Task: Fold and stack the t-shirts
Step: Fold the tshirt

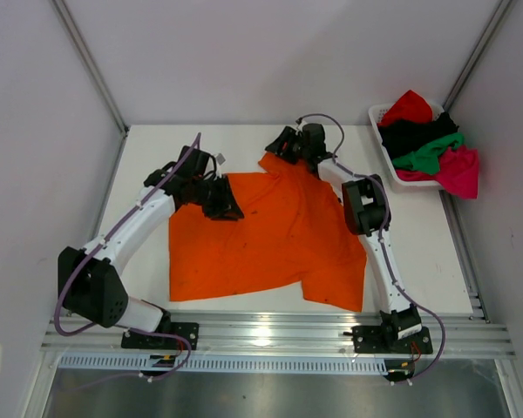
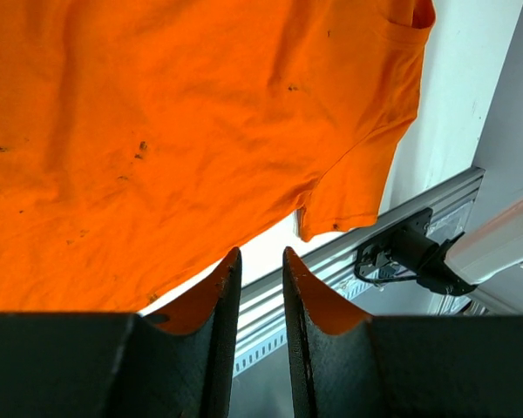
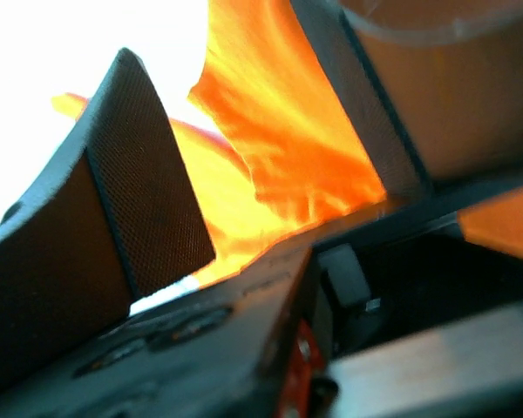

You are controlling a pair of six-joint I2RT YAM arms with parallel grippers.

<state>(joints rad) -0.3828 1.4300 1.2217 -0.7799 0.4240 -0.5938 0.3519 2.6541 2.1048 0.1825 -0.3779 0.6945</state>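
One orange shirt [image 1: 261, 239] lies spread; likely light, limp, best pinched at shoulder corners. Right gripper [image 1: 279, 146] gapes around a fold, unclamped; left gripper [image 2: 261, 259] narrowly apart, seemingly empty.

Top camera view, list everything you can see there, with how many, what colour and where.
Plain short-sleeved cloth t-shirt: one, bright orange, spread on the middle of the table.
Crumpled cloth t-shirts: four, red, black, green, magenta-pink, heaped in the basket.
Slatted plastic basket: one, white, far right corner.
Table: one, white, under everything.
Metal rail: one, silver, along the near edge.
Left arm: one, white and black, its fingers slightly apart well above the orange shirt's left half.
Right arm: one, white and black, its fingers wide apart around the orange shirt's far edge.
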